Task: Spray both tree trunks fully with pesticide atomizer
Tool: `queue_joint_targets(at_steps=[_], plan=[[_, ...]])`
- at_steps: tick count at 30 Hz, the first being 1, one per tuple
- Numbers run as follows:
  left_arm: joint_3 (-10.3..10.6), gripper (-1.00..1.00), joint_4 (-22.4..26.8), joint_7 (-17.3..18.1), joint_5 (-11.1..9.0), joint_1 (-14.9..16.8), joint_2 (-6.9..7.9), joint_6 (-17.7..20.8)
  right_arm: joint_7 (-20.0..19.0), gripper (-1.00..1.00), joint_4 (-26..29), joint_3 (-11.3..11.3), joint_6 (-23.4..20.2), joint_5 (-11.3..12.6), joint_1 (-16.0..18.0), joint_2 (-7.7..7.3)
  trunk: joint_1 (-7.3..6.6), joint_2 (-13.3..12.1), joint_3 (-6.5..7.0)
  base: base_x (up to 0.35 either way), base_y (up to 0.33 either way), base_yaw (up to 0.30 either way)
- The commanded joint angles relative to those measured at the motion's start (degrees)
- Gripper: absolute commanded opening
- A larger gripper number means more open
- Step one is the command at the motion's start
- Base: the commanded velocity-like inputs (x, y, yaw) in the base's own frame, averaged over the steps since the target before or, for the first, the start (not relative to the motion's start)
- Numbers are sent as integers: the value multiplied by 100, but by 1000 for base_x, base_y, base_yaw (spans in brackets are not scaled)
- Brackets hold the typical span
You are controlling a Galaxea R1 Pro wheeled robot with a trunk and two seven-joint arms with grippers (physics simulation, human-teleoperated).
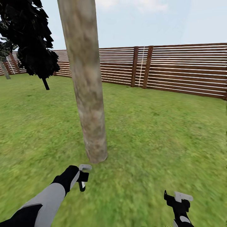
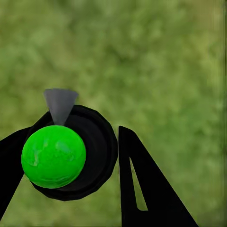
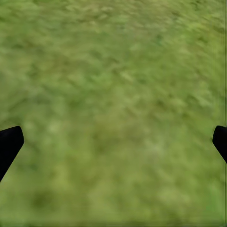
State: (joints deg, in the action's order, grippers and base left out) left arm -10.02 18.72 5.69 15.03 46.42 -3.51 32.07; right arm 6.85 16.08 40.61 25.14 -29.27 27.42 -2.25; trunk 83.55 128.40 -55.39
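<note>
Green lawn spreads out to a brown slatted wooden fence under a pale, lightly clouded sky. Close in front of the robot rises a thick tree trunk, a smooth pale grey-beige column with brownish mottling, leaning slightly and meeting the grass just ahead of the left arm. Further back on the left stands a thin-stemmed tree with jagged black foliage. The left gripper hangs low over the grass, just short of the trunk's base, and is closed around the spray bottle. In the head view the bottle is a small dark shape with a white mark, hanging down below a pale grey pad. In the left wrist view the bottle is seen end on: a round black body with a bright green disc over it and a pale grey wedge at its edge, held between the black fingers above blurred grass. The right gripper sits low on the right, well apart from the trunk, its black fingertips spread wide with grass between them.
</note>
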Motion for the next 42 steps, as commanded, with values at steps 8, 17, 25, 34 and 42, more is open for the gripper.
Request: queue_joint_targets(at_steps=[8,17,25,34,42], plan=[[4,-100,326,-19,-6,62,-48,826,0,100,0,8,0,0,0,-3,0,0,0,-46,-108,-82],[-4,-100,675,-25,33,97,126,1143,0,100,-7,7,0,-8,0,-3,0,0,0,-1,109,0],[23,-100,690,-23,41,168,-369,1156,0,100,-9,3,0,-8,0,-3,0,0,0,0,4,0],[32,-100,695,-12,25,170,-318,1161,-1,100,-9,-1,0,-17,0,-3,0,0,0,-89,0,0],[22,-100,1629,38,7,191,-95,2018,-9,100,-9,-1,0,-17,0,-3,0,0,0,-1,0,0]])
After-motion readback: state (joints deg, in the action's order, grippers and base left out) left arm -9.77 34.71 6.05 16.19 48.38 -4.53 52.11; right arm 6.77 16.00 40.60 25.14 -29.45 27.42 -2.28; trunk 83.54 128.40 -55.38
